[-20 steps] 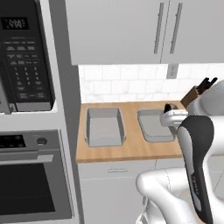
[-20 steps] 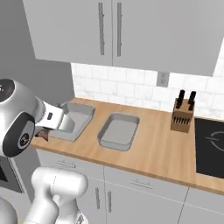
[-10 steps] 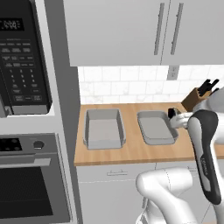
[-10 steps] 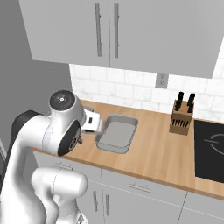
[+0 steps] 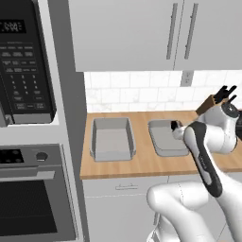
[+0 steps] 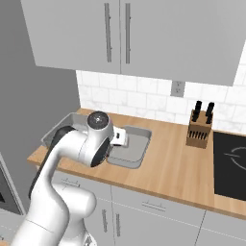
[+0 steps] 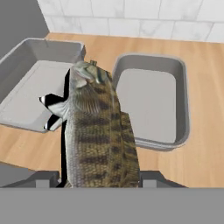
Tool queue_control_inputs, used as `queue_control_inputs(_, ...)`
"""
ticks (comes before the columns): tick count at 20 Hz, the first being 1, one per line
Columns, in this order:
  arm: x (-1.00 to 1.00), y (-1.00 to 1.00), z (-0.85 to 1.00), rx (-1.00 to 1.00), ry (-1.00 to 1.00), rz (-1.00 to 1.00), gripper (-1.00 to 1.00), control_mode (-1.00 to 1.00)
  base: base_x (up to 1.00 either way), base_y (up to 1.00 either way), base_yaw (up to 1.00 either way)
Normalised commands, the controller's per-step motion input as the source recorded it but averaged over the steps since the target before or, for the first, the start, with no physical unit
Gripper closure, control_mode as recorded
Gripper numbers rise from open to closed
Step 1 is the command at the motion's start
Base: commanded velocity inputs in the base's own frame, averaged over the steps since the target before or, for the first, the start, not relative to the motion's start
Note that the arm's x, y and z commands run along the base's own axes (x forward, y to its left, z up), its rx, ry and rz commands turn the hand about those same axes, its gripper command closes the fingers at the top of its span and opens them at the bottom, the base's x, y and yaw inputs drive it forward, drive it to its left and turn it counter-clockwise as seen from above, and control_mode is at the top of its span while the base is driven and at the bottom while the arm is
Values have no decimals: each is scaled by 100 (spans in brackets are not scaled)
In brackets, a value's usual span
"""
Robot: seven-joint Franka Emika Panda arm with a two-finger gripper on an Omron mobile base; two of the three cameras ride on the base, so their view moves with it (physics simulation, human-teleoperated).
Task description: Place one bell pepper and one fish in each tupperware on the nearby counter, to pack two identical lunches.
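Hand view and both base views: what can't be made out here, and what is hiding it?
- Gripper: fingertips in the hand view are covered by the fish, so the contact is not visible.
- Left tupperware: mostly behind the arm in the right base view.
- Right tupperware: its right side is behind the arm in the left base view.
- Bell pepper: I cannot tell where one is.

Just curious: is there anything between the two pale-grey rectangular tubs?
Only bare light-brown wooden counter separates the left tub and right tub, seen in the left base view.
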Motion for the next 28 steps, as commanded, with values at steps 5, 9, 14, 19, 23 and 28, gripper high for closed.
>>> queue_control_inputs(5,81,-12,-21,-2,20,-10,100,-100,0,0,0)
queue_control_inputs(9,73,-16,-15,0,11,-12,100,-100,0,0,0)
queue_control_inputs(14,52,-34,-23,0,2,-4,100,-100,0,0,0)
queue_control_inputs(19,46,-21,-43,0,0,0,100,-100,0,0,0)
queue_control_inputs(23,46,-15,-47,0,0,0,100,-100,0,0,0)
queue_control_inputs(28,18,-28,-30,0,10,0,100,-100,0,0,0)
